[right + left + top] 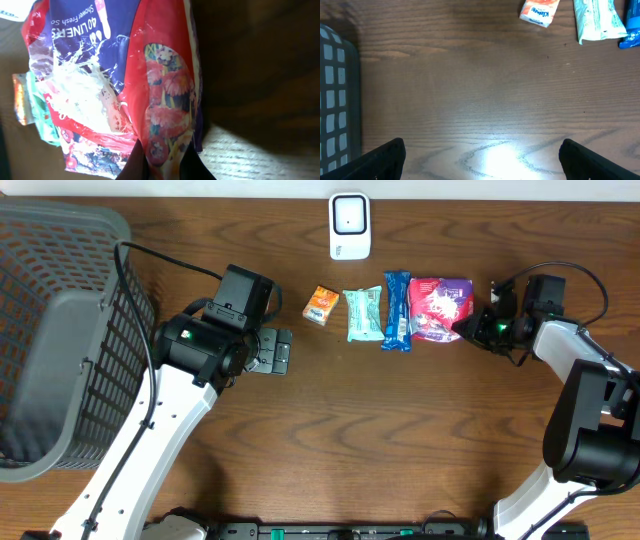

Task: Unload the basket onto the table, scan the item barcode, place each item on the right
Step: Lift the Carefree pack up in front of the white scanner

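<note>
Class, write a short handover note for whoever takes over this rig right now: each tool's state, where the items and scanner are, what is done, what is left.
Left tool: open, empty, over bare table left of the items.
Right tool: shut on the right edge of the liner pack, which lies at the right end of the row.
Row, left to right: tissue pack, green packet, blue bar, liner pack. The scanner stands behind the row.
Done: pack gripped.
Left: lift it and show its barcode to the scanner.
</note>
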Robot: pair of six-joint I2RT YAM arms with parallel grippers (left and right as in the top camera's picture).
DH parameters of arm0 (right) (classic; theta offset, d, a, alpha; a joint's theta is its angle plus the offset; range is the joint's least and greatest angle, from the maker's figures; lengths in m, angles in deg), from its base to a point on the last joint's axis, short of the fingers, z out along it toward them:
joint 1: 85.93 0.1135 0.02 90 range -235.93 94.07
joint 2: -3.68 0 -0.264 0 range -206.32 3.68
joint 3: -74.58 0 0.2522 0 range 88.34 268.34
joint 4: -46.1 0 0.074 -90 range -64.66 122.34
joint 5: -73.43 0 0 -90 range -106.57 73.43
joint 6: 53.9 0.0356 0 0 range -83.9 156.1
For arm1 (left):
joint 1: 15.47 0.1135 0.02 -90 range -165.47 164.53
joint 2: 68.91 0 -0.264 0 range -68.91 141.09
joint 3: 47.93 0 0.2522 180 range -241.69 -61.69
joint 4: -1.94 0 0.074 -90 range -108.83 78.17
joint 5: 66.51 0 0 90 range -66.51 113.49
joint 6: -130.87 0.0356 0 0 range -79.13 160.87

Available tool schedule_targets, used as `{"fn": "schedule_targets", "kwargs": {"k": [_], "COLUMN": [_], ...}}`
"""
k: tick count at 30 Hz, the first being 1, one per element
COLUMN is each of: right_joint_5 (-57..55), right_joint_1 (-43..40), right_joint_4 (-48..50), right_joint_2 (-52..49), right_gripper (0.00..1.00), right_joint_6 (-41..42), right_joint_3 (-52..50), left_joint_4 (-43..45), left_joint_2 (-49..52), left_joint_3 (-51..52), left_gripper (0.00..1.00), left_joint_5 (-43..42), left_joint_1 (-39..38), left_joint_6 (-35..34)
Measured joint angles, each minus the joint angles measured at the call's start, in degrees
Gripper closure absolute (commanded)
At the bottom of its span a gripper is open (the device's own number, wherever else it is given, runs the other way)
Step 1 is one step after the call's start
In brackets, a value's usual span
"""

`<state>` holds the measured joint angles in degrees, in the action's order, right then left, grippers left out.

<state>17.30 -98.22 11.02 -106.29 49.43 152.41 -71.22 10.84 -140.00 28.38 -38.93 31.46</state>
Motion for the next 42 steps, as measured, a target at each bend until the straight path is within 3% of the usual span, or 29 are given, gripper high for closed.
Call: {"fn": "schedule_targets", "kwargs": {"k": [10, 17, 26, 32, 38, 42], "right_joint_5": [0.5, 1.0, -8.2, -12.8, -14.5, -15.3], "right_joint_1": [3.0, 7.1, 20.1, 26.0, 26.7, 26.5], "right_joint_4": [-0.9, 13.1, 30.2, 29.4, 21.0, 17.7], "right_joint_2": [5.3, 10.1, 6.2, -2.6, -13.1, -15.9], "right_gripper": [0.99, 0.99, 0.99, 0.99, 0.99, 0.99], "right_joint_6": [7.4, 17.8, 33.5, 37.5, 38.7, 38.6], "right_joint_3": [6.7, 10.4, 10.8, 18.4, 32.1, 35.5], "left_joint_4": [0.0, 0.0, 0.0, 0.0, 0.0, 0.0], "left_joint_2": [0.0, 0.0, 0.0, 0.0, 0.0, 0.0], "left_joint_3": [0.0, 0.0, 0.0, 0.0, 0.0, 0.0], "left_gripper": [0.02, 0.02, 0.02, 0.02, 0.02, 0.02], "left_joint_5": [0.0, 0.0, 0.0, 0.0, 0.0, 0.0], "left_joint_1": [0.0, 0.0, 0.0, 0.0, 0.0, 0.0], "left_joint_6": [0.0, 0.0, 0.0, 0.0, 0.0, 0.0]}}
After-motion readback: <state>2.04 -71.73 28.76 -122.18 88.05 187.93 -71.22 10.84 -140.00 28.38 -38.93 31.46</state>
